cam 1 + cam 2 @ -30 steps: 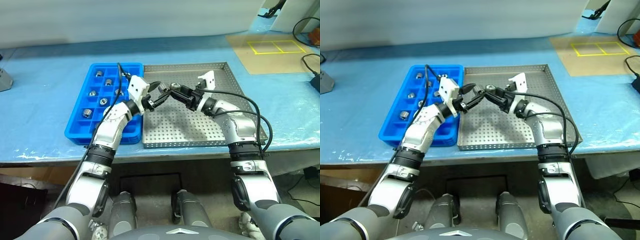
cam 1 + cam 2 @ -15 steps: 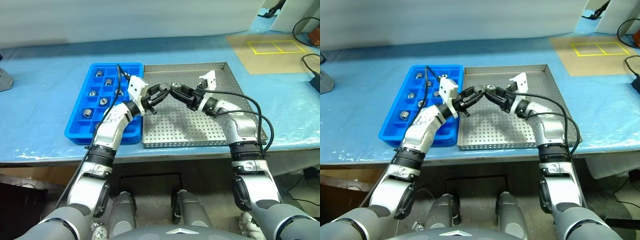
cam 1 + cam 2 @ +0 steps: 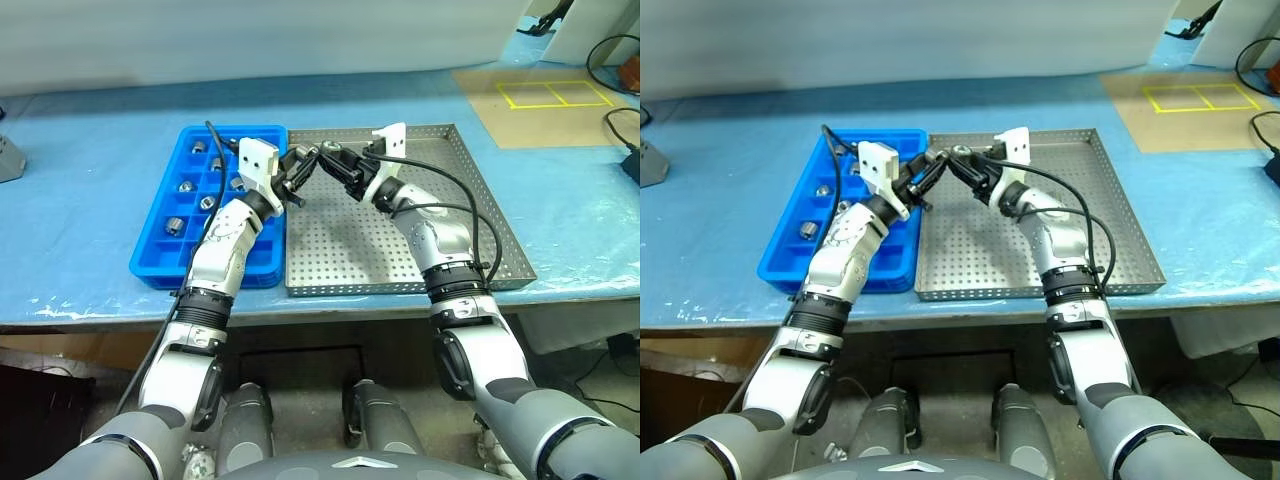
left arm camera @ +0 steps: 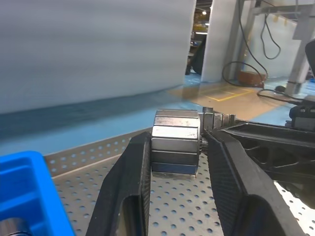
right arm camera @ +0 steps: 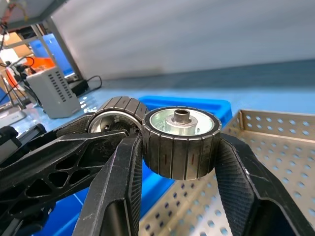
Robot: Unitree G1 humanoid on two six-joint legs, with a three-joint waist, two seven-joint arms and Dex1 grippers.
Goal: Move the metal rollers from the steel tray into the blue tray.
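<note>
Above the steel tray's (image 3: 470, 215) upper-left corner, the left claw (image 4: 174, 162) and right claw (image 5: 179, 167) meet, each clamped on a metal roller (image 5: 181, 140). More rollers (image 3: 175, 225) sit in the blue tray (image 3: 160, 262) at centre left; cables (image 3: 615, 60) lie on the counter's (image 3: 80, 150) upper right.

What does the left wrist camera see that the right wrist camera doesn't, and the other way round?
Left wrist: the left gripper clamps a roller seen side-on, with yellow lines on the counter behind. Right wrist: the right gripper clamps a second roller, centre hole visible, and a grey vented box stands beyond. Shared: the steel tray and the blue tray.
</note>
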